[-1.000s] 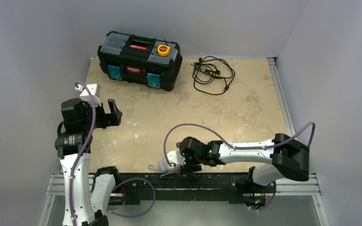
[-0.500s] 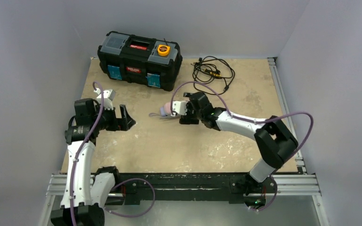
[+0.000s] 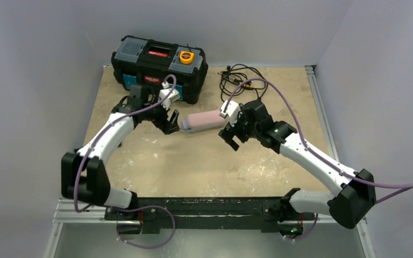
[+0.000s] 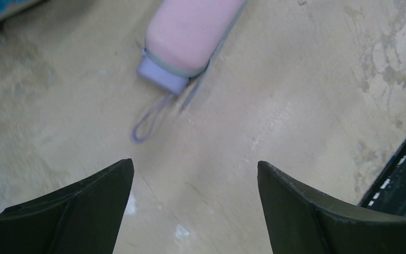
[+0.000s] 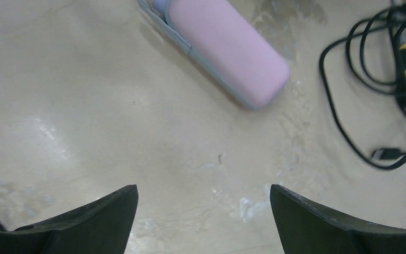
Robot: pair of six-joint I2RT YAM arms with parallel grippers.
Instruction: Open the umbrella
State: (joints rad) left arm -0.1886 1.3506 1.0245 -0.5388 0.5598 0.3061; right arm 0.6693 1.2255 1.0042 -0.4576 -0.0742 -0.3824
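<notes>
Now we see the tan table (image 3: 193, 172) with a black toolbox (image 3: 158, 67) at its far left corner, and both arms reach toward the far middle of the table. A second ago the left arm stood at the left edge and the right arm was low at the near edge, with the pale handle end of the umbrella at its fingers. Now the left gripper (image 3: 171, 121) and the right gripper (image 3: 231, 134) face each other.

Between them lies the umbrella (image 3: 204, 119), a packed pink capsule flat on the table, just in front of the toolbox's right end. Both grippers stand wide apart and hold nothing; each wrist view shows bare table between the fingers.

A coiled black cable (image 3: 242, 83) lies by the far edge. The umbrella's lilac loop (image 4: 148, 119) trails toward the left gripper.

We judge the carry is done and the opening is not yet begun.
</notes>
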